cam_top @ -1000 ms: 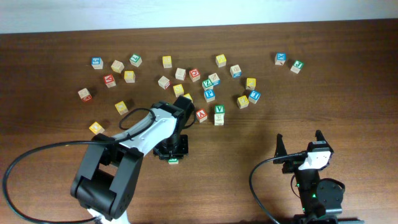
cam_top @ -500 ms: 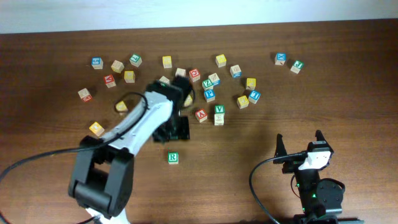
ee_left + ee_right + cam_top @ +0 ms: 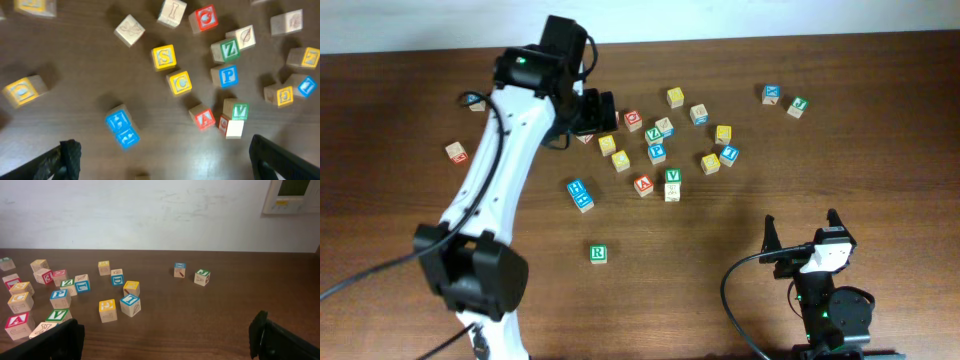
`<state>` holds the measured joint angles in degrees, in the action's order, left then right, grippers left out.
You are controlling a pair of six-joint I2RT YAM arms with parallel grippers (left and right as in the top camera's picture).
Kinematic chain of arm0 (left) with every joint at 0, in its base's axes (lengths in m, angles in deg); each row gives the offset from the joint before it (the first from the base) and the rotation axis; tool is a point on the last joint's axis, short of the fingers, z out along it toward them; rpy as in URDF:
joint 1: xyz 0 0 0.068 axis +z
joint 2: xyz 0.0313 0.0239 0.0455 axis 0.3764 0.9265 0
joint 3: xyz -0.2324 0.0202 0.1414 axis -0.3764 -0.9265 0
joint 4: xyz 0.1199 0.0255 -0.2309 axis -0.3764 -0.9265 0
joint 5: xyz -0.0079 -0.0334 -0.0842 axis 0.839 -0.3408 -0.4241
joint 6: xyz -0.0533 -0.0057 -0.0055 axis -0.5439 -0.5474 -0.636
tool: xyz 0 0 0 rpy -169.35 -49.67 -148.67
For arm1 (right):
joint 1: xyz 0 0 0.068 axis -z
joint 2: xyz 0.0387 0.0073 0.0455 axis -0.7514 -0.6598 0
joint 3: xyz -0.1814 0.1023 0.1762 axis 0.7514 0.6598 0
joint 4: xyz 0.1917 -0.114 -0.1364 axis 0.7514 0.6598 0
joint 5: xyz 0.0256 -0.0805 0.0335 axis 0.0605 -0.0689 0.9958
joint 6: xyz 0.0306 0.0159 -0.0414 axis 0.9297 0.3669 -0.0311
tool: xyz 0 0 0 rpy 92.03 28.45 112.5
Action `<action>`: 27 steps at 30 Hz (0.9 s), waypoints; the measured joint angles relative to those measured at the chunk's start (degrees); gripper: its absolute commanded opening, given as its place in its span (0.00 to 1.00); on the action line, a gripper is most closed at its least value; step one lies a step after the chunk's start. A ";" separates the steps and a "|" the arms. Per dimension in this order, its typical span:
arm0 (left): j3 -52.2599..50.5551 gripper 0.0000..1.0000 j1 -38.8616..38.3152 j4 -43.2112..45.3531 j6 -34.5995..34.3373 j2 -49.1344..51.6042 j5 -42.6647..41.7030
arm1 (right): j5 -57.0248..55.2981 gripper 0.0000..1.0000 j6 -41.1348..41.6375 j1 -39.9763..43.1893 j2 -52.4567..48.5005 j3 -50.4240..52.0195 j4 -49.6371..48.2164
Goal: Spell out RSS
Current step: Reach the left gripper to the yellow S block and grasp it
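Observation:
The green R block (image 3: 598,254) lies alone on the table, near the front, with no gripper touching it. A yellow S block (image 3: 607,144) (image 3: 164,56) sits in the block cluster beside a yellow C block (image 3: 179,82). My left gripper (image 3: 592,112) (image 3: 163,147) hangs open high over the cluster's left side, holding nothing. My right gripper (image 3: 802,232) (image 3: 165,332) stands open and empty at the front right, far from the blocks.
Several lettered blocks are scattered across the back half: blue P (image 3: 228,76), green Z (image 3: 223,50), red A (image 3: 202,118), green V (image 3: 239,111). Two blue blocks lie between the cluster and R. Two blocks (image 3: 784,100) sit apart at the back right.
My left gripper opened and left the R block on the table. The arm then rose and swung back over the block cluster. The right arm has not moved.

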<state>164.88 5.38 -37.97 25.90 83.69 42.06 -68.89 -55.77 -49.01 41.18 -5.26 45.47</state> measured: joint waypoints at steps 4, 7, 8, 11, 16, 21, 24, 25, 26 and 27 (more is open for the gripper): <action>-0.11 0.99 -0.07 7.76 -3.63 2.01 -0.72 | 0.00 0.98 -0.02 0.00 0.00 0.00 0.00; -0.11 0.99 -0.07 8.24 -13.03 2.32 3.96 | 0.02 0.98 0.00 0.00 0.00 0.00 0.00; -0.11 0.99 -0.07 9.51 -15.08 3.39 5.05 | 0.02 0.98 0.00 0.00 0.00 0.00 0.00; -0.11 0.94 -0.07 11.02 -17.05 7.67 6.01 | 0.00 0.98 -0.02 0.00 0.00 0.00 0.00; -0.11 0.78 -0.52 10.49 -16.79 14.80 6.60 | 0.00 0.98 -0.02 0.00 0.00 0.00 0.00; -0.11 0.70 -3.04 12.04 -12.17 18.64 6.82 | 0.00 0.98 0.02 0.00 0.00 0.00 0.00; -0.11 0.70 -4.39 12.07 -12.26 18.64 9.46 | 0.00 0.98 0.00 0.00 0.00 0.00 0.00; -0.11 0.69 -4.37 12.09 -12.28 18.64 10.01 | 0.00 0.98 0.00 0.00 0.00 0.00 0.00; -0.11 0.69 -4.37 12.07 -12.31 18.64 10.45 | 0.00 0.98 0.00 0.00 0.00 0.00 0.00; -0.11 0.69 -4.35 12.09 -12.39 18.64 10.71 | 0.00 0.98 -0.02 0.00 0.00 0.00 0.00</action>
<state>164.77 1.03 -25.89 13.51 102.33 52.77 -68.89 -55.79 -49.01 41.18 -5.26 45.47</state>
